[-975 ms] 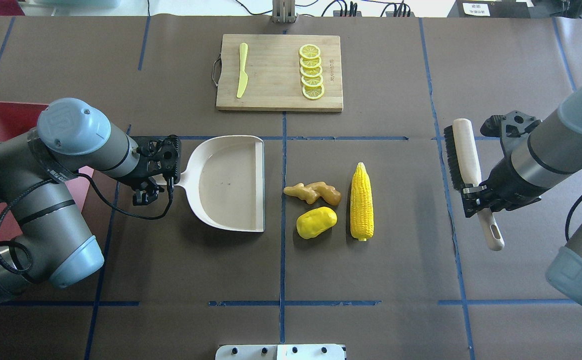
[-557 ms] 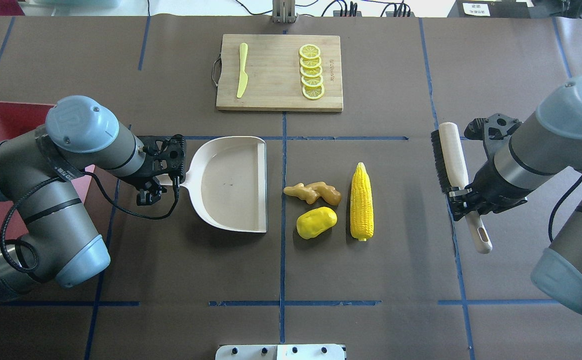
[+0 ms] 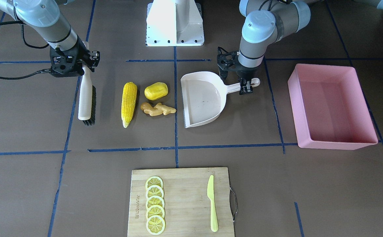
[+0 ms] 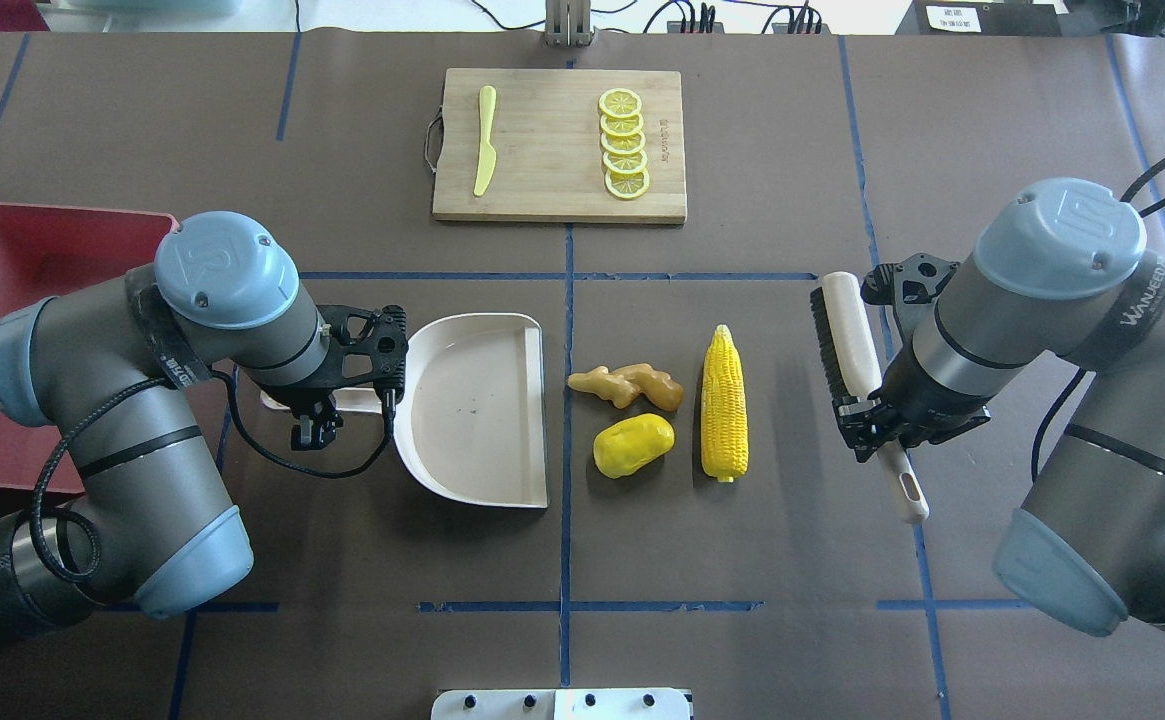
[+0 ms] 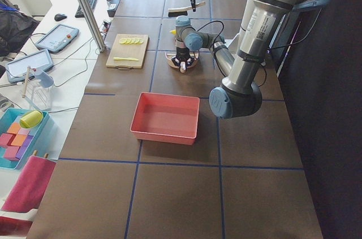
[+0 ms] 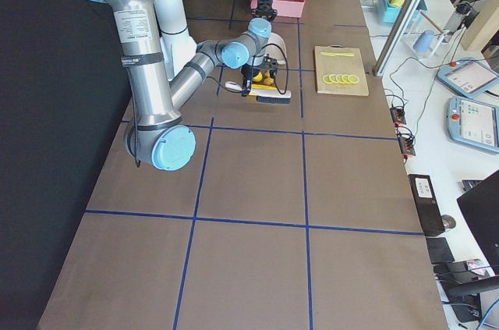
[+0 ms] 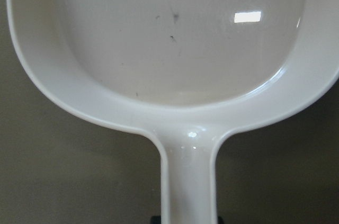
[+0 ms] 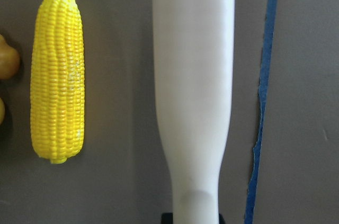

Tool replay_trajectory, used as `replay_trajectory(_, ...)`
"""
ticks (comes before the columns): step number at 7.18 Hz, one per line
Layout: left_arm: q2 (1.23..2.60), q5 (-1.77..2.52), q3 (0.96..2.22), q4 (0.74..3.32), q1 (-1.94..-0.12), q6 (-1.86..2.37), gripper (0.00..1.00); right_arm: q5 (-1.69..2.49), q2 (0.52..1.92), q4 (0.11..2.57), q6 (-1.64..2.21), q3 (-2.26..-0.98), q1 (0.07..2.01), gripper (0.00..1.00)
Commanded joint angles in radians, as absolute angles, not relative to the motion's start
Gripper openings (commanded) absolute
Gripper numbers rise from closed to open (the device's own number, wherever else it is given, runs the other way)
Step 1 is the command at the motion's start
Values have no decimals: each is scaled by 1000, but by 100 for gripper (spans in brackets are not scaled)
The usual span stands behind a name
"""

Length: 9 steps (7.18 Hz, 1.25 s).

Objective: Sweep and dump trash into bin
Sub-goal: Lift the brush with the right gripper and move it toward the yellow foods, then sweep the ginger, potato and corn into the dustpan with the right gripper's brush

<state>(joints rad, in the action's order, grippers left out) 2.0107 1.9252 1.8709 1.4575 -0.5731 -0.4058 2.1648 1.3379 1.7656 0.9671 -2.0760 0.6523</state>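
Note:
The trash lies mid-table: a corn cob [image 4: 724, 403], a yellow potato-like lump [image 4: 633, 444] and a tan ginger root [image 4: 627, 386]. My left gripper [image 4: 314, 405] is shut on the handle of a beige dustpan [image 4: 472, 410]. The pan's open edge faces the ginger, a small gap away. My right gripper [image 4: 877, 425] is shut on the handle of a white brush [image 4: 847, 340], which is held parallel to the corn on its right, apart from it. The pink bin [image 4: 2, 290] stands empty at the far left, partly behind my left arm.
A wooden cutting board [image 4: 559, 170] at the far centre carries lemon slices [image 4: 624, 143] and a yellow-green knife [image 4: 485, 140]. Blue tape lines cross the brown table cover. The robot base [image 3: 175, 23] stands at the near edge.
My left arm moved the dustpan right and toward the robot, closer to the trash. My right arm moved the brush left and toward the robot, closer to the corn. The trash has not moved.

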Motion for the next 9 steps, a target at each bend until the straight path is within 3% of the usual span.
replay_trajectory(1,2011,1925,1871,1456,-565,-403,0,2160,1268,1767,969,-2001,614,0)
replay_trajectory(4,2011,1925,1865,1457,-563,-405,0,2158,1197,1769,969,-1898,575,0)
replay_trajectory(7,2013,1925,1861,1457,-563,-405,0,2129,1169,1769,1058,-1882,508,0)
replay_trajectory(9,2013,1924,1856,1457,-558,-403,0,2100,1059,1769,1081,-1780,486,0)
